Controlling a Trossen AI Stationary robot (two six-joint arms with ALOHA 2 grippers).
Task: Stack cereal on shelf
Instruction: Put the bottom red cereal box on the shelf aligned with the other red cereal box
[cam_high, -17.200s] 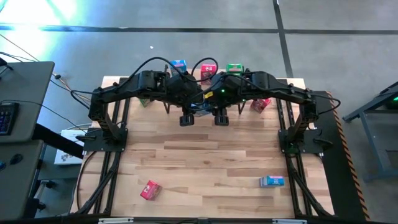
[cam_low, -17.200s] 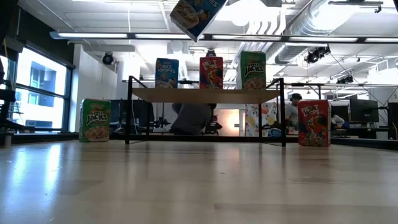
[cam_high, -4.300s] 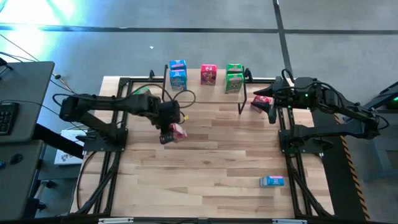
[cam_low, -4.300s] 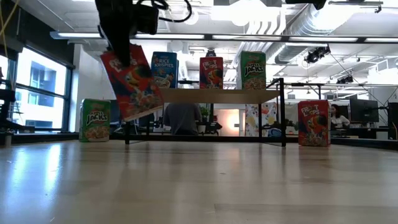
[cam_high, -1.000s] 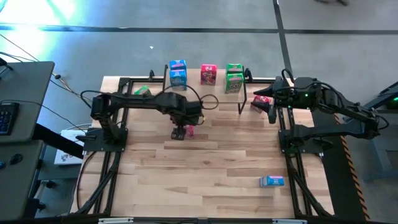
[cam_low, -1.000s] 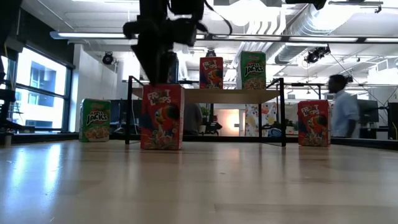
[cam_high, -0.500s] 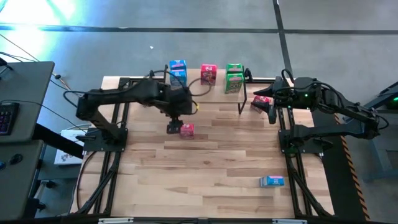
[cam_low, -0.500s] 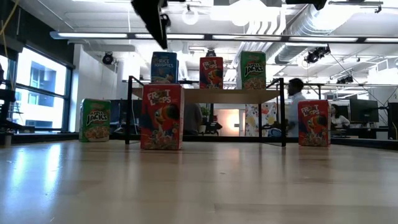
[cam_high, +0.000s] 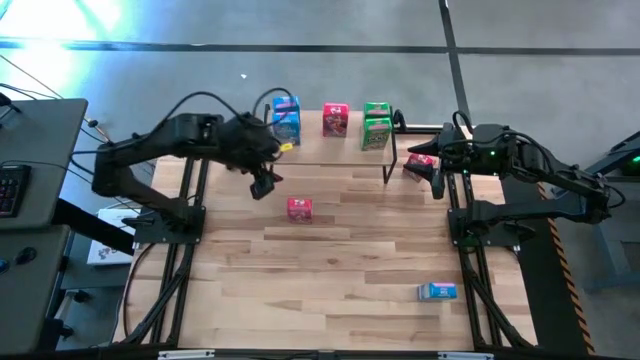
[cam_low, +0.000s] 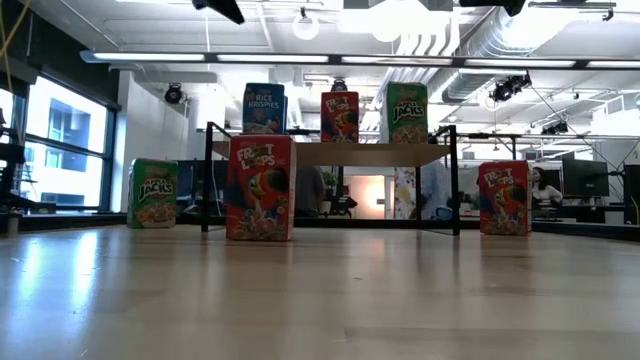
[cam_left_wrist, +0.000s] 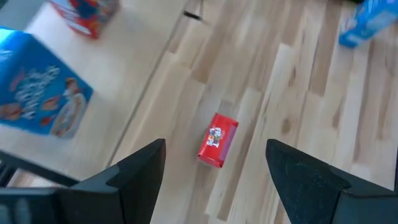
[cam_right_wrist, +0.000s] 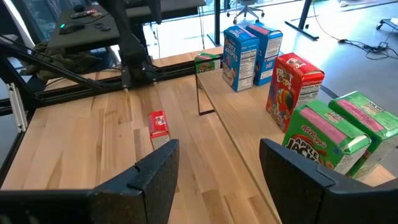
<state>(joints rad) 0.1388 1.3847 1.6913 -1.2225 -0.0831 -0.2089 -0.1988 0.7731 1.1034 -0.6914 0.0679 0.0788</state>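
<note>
Since a second ago the left hand (cam_high: 263, 186) has let go of the pink-red box (cam_high: 299, 209) and lifted away toward the shelf's left end; it now hangs above the bench (cam_high: 330, 270) with its two fingers (cam_left_wrist: 134, 171) spread wide and nothing between them. The pink-red box stands upright and alone on the bench just in front of the shelf (cam_high: 330, 150), well clear of that hand. On the shelf two blue boxes (cam_high: 286, 117) stand close together at the left, a second pink-red box (cam_high: 335, 120) in the middle and two green boxes (cam_high: 377, 126) at the right. Another green box (cam_low: 155, 193) stands on the bench beyond the shelf's left end and a third pink-red box (cam_low: 504, 198) beyond its right end. A blue box (cam_high: 437, 291) lies flat near the bench's front right. The right hand (cam_high: 438, 178) waits over the right edge beside the shelf, fingers (cam_right_wrist: 155, 171) wide apart and empty
</note>
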